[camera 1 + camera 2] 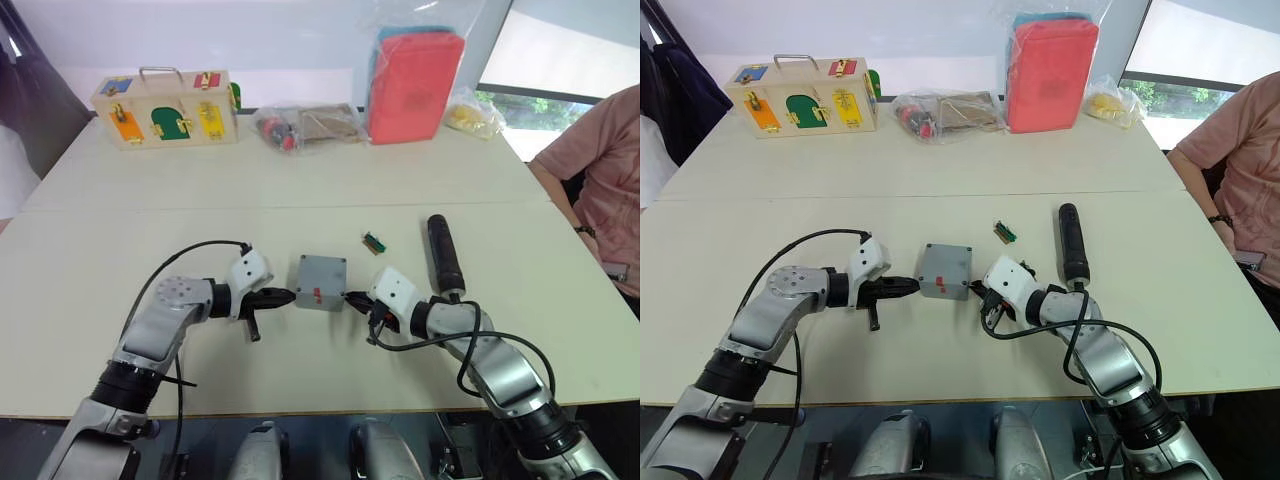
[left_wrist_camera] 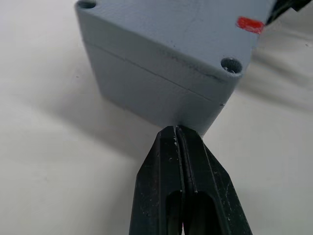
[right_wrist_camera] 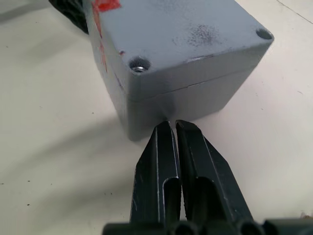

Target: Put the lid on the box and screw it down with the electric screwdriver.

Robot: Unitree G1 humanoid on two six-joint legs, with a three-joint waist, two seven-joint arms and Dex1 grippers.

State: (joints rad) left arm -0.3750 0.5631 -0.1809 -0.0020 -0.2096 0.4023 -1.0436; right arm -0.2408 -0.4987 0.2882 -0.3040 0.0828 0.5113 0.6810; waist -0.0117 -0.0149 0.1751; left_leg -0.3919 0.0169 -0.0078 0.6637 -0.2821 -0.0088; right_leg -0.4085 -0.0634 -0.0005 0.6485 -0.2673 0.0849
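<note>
Red mark on lid (image 3: 181, 39), perhaps unlettered; box (image 2: 156, 95) closed

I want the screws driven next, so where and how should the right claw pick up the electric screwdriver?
Probably around the middle of the electric screwdriver's black barrel, coming down from above with the fingers across its width. It lies flat on the table, running away from the robot just beyond the right claw, with bare table either side.

Both arms reach inward, low and level, with wrists bent toward each other. The left gripper (image 2: 177, 131) has its fingers pressed together. The right gripper (image 3: 171, 125) points back at it, fingers likewise closed.
</note>
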